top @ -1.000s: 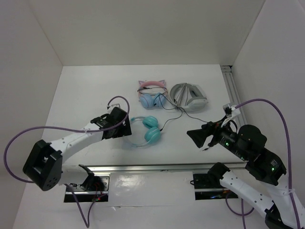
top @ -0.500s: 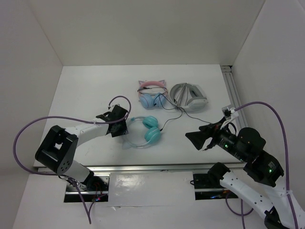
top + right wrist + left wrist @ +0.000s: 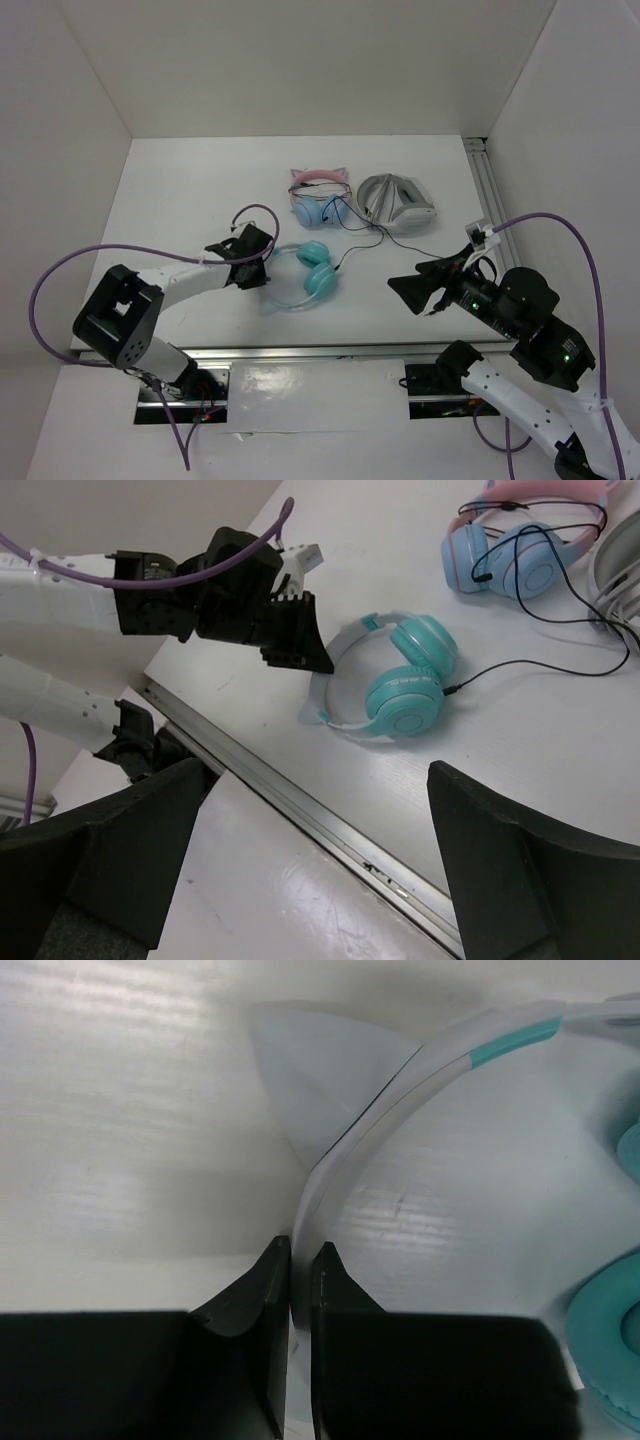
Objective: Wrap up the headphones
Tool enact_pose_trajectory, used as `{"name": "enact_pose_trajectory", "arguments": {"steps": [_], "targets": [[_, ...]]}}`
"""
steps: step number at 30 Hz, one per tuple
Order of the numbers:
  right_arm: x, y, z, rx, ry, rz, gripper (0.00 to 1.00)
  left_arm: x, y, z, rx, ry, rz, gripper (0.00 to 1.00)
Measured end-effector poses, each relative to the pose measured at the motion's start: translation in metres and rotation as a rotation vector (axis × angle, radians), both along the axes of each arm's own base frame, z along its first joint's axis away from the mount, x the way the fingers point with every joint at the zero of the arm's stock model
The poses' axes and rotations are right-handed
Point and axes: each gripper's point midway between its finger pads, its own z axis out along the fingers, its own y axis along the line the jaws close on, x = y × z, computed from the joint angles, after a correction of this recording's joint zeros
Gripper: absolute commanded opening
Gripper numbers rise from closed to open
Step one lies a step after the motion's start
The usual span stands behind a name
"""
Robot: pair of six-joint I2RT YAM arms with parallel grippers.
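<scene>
Tightly on the headphones (image 3: 400,1085) headband, the left claw (image 3: 300,1255).

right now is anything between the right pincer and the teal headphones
Nothing visible does. Only bare table lies between the open right pincer and the teal headphones; their own thin black cable runs nearby.

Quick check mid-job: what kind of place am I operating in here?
Probably a lab test cell: plain white walls box in a white table, an aluminium rail runs along its near edge, and three headphone sets lie on it: the teal headphones, a pink cat-ear pair, a grey-white pair.
</scene>
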Motion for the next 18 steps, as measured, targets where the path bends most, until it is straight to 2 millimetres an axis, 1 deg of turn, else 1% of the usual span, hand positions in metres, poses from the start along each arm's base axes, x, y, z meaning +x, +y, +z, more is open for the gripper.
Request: {"name": "enact_pose_trajectory", "arguments": {"steps": [2, 4, 5, 7, 8, 10, 12, 14, 15, 17, 18], "targets": [[0.001, 0.001, 0.001, 0.004, -0.005, 0.002, 1.0, -0.011, 0.003, 0.002, 0.02, 0.023, 0.007, 0.0], [0.003, 0.006, 0.0, 0.015, -0.016, 0.016, 1.0, -0.028, 0.01, 0.014, 0.051, 0.043, -0.001, 0.0], [0.005, 0.01, -0.002, 0.02, -0.021, 0.027, 1.0, -0.037, 0.014, 0.025, 0.066, 0.042, -0.012, 0.0], [0.008, 0.019, -0.008, 0.03, -0.032, 0.059, 1.0, -0.052, 0.024, 0.056, 0.099, 0.016, -0.027, 0.0], [0.008, 0.022, -0.012, 0.03, -0.034, 0.074, 1.0, -0.056, 0.027, 0.079, 0.099, -0.02, -0.035, 0.0], [0.009, 0.03, -0.016, 0.037, -0.054, 0.111, 1.0, -0.061, 0.032, 0.134, 0.078, -0.111, -0.046, 0.0], [0.008, 0.037, -0.015, 0.045, -0.085, 0.153, 1.0, -0.061, 0.041, 0.2, 0.027, -0.252, -0.031, 0.0], [0.008, 0.042, -0.007, 0.062, -0.131, 0.181, 1.0, -0.067, 0.054, 0.259, -0.009, -0.376, -0.017, 0.0], [0.008, 0.044, 0.0, 0.078, -0.163, 0.193, 1.0, -0.074, 0.063, 0.289, -0.026, -0.433, -0.015, 0.0], [0.008, 0.047, 0.018, 0.119, -0.24, 0.204, 1.0, -0.087, 0.08, 0.337, -0.039, -0.523, -0.009, 0.0], [0.008, 0.048, 0.026, 0.137, -0.276, 0.21, 1.0, -0.093, 0.087, 0.358, -0.051, -0.569, -0.012, 0.0]]}}
